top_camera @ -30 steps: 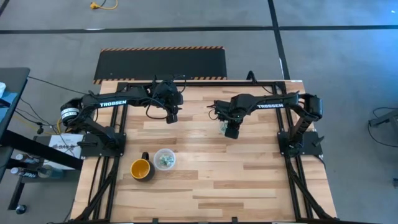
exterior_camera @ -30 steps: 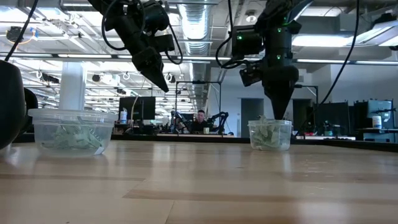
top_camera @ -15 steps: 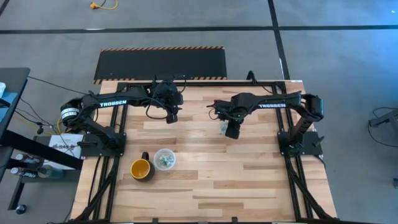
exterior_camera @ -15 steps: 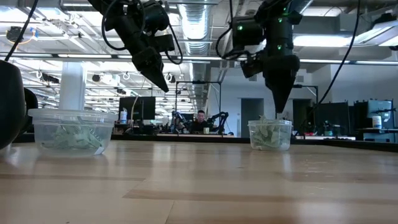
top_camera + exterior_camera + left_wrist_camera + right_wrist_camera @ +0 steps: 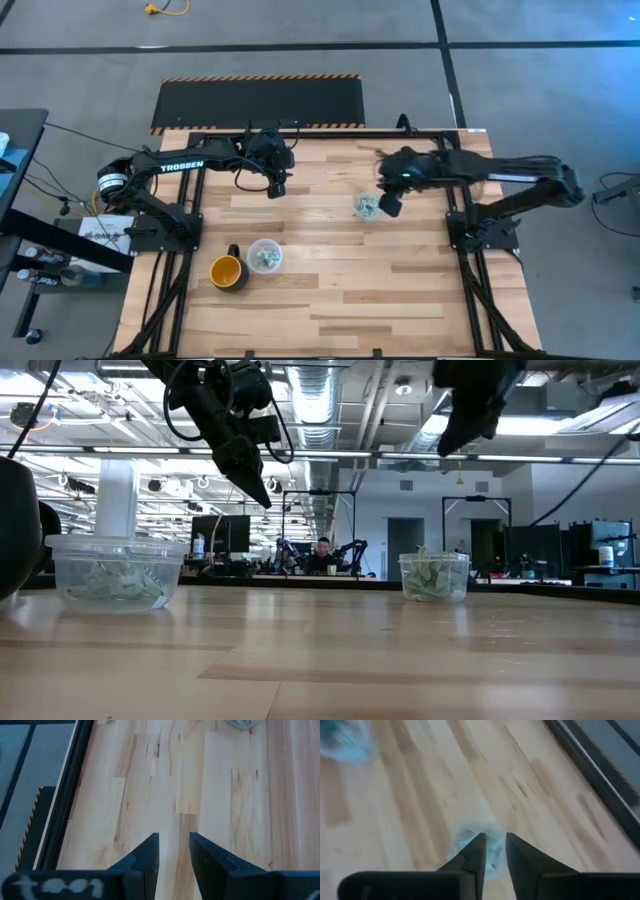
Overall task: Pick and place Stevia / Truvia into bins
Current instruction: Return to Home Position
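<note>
Since no loose Stevia sachets [image 5: 432,578] show on the table [image 5: 350,290], all visible ones sit in the two clear cups. The far cup [image 5: 357,207] is just beside the right gripper [image 5: 392,205], on its table-centre side. The near cup [image 5: 249,256] touches the yellow mug [image 5: 227,271], well apart from the left gripper [image 5: 278,188]. Both wrist views show fingers narrowly parted, grasping nothing. Only the low view shows height: the right gripper hangs high above the far cup's rim, so retreating home likely clears it.
</note>
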Controlling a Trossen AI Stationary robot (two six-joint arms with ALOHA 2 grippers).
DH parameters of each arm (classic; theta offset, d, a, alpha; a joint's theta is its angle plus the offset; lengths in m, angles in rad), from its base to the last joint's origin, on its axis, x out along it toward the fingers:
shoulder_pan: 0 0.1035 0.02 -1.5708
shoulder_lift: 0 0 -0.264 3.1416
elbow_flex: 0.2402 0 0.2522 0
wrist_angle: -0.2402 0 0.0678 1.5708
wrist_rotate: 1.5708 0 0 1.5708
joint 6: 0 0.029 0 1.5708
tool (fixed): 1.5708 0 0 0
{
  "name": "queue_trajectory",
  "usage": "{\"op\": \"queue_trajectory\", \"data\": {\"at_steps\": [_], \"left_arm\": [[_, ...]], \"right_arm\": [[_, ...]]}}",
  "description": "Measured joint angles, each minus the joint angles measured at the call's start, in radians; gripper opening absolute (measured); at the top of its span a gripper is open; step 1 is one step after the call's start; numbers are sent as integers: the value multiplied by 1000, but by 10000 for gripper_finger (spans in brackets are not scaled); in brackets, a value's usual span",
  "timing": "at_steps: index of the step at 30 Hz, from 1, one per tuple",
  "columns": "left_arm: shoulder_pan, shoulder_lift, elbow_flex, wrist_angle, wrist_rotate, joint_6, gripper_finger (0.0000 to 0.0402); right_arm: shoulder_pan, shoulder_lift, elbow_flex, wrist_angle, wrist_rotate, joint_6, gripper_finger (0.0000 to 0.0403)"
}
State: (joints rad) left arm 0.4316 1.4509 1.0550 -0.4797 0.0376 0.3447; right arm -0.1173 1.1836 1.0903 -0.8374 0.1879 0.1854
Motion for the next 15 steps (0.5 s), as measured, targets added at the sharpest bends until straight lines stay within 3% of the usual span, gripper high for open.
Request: {"op": "queue_trajectory", "data": {"at_steps": [8,15], "left_arm": [[0,0,0,2,0,0,98],[0,0,0,0,0,0,98]], "right_arm": [[16,-294,-260,271,-98,9,6],[24,-516,-430,488,-167,-79,2]]}}
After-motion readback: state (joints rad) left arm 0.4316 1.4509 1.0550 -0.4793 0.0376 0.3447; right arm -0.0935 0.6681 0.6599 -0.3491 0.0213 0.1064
